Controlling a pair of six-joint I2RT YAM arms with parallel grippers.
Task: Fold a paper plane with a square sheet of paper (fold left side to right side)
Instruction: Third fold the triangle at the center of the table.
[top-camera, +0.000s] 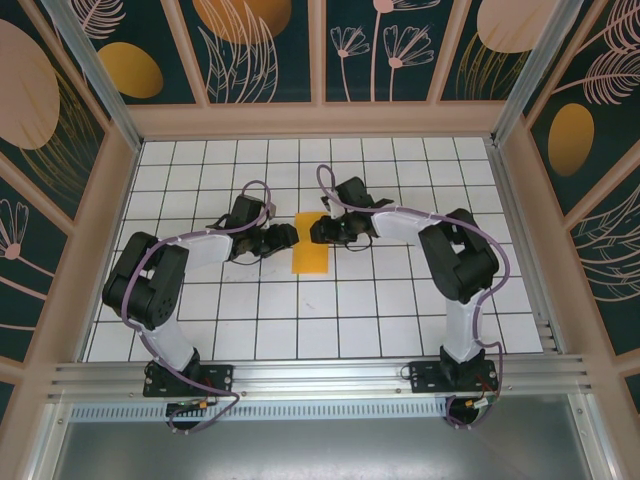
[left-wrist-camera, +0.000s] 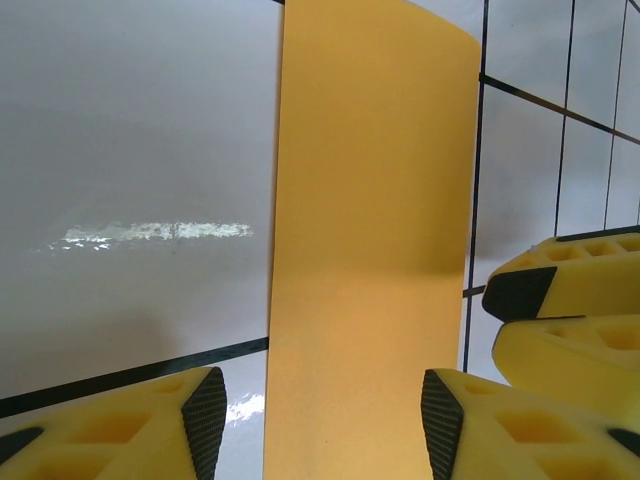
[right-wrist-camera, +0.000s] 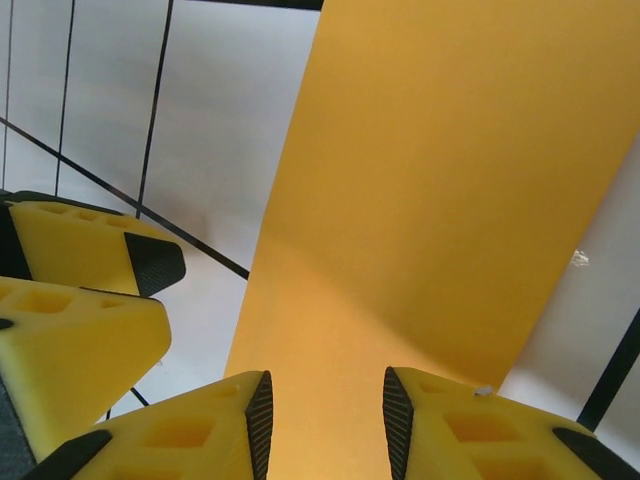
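Observation:
The square sheet of paper (top-camera: 311, 243) is bright orange and lies on the white tiles at the table's middle as a narrow upright rectangle about one tile wide. My left gripper (top-camera: 291, 238) sits at its left edge and my right gripper (top-camera: 319, 231) at its upper right edge, the two facing each other. In the left wrist view the paper (left-wrist-camera: 370, 230) runs flat under the left gripper (left-wrist-camera: 323, 425), whose jaws stand wide apart with nothing pinched. In the right wrist view the paper (right-wrist-camera: 430, 200) likewise passes beneath the right gripper (right-wrist-camera: 328, 420), jaws apart.
The white gridded table (top-camera: 330, 320) is fenced by wooden walls (top-camera: 110, 190) on three sides, with a metal rail (top-camera: 320, 375) along the near edge. The other arm's yellow fingers (left-wrist-camera: 560, 290) crowd each wrist view's edge, as do the fingers (right-wrist-camera: 80, 290).

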